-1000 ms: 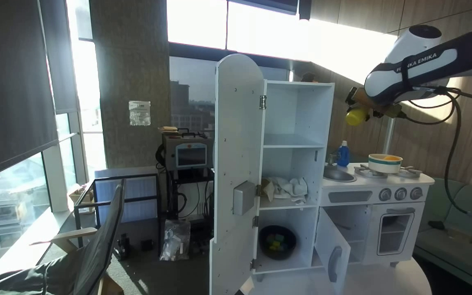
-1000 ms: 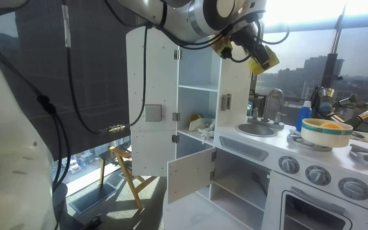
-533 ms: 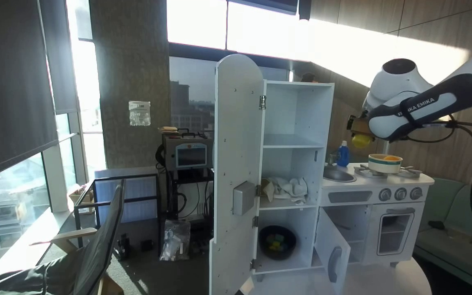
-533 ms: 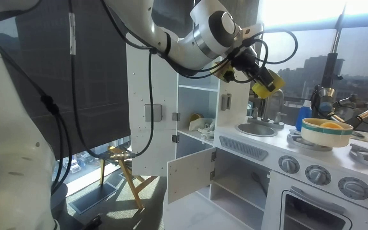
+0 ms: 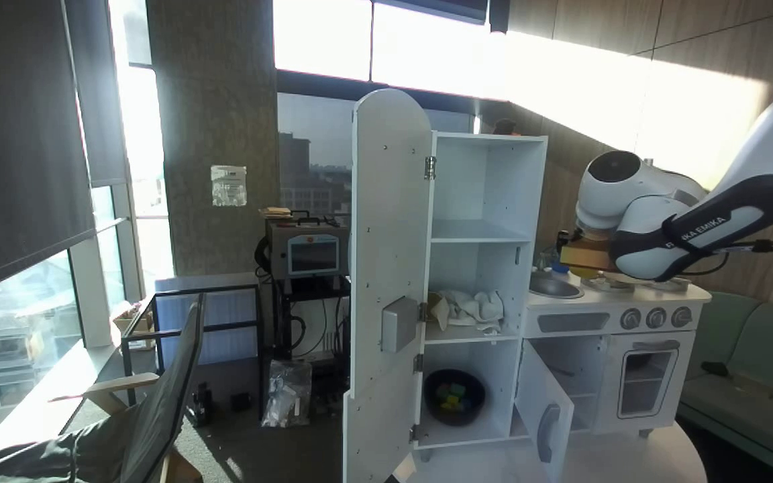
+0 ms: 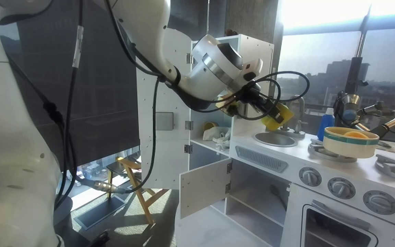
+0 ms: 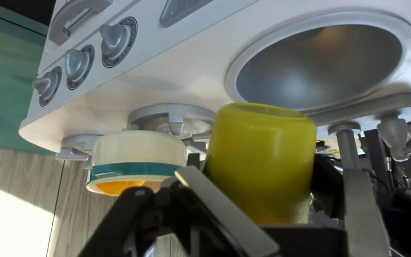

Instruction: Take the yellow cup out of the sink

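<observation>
The yellow cup [image 7: 260, 150] fills the middle of the wrist view, between the two fingers, its narrower end pointing away from me. My gripper [image 7: 259, 169] is shut on its sides. In an exterior view the gripper [image 6: 277, 117] holds the cup [image 6: 268, 124] tilted in the air, in front of the faucet. In an exterior view only a sliver of the cup [image 5: 584, 272] shows below the wrist. The sink [image 7: 234, 76] has a pale rim and a grey bowl, and I see no object in it. The sink also shows in both exterior views [image 6: 275, 139] [image 5: 555, 287].
A cream pot [image 6: 350, 148] with a green band and an orange thing inside stands on a burner. A blue bottle [image 6: 325, 124] stands behind it. The grey faucet [image 6: 302, 104] rises behind the sink. A tall white cabinet [image 5: 487, 181] adjoins the counter. A lower door [image 6: 206, 187] hangs open.
The arm has lowered the gripper and cup from high above the counter to just above the sink and faucet area. The cup stays in the gripper throughout. The other objects have not moved.
</observation>
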{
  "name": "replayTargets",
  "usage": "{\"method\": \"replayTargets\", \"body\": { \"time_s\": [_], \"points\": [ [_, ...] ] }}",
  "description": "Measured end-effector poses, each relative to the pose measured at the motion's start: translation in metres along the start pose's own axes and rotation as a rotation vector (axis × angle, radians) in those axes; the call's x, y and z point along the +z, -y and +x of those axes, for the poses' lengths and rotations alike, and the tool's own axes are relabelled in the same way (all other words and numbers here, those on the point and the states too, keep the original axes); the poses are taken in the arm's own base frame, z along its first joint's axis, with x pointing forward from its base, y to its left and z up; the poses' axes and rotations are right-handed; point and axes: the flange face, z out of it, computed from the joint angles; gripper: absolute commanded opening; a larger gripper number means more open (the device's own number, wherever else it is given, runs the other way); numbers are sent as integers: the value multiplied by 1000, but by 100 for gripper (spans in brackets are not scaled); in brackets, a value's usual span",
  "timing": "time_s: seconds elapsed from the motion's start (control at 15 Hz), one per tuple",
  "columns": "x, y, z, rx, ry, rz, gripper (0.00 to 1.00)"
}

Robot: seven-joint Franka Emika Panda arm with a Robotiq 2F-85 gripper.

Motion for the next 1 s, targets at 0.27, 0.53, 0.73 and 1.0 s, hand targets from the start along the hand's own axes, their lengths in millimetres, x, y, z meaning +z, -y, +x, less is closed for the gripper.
{"method": "replayTargets", "body": {
  "time_s": [0.27, 0.53, 0.73, 1.0],
  "points": [
    [7, -1, -22, -5, -45, -57, 50],
    [15, -6, -39, -1, -89, -108, 50],
    [27, -11, -47, 10, -139, -151, 50],
    [42, -9, -56, 34, -142, -150, 50]
  ]
}}
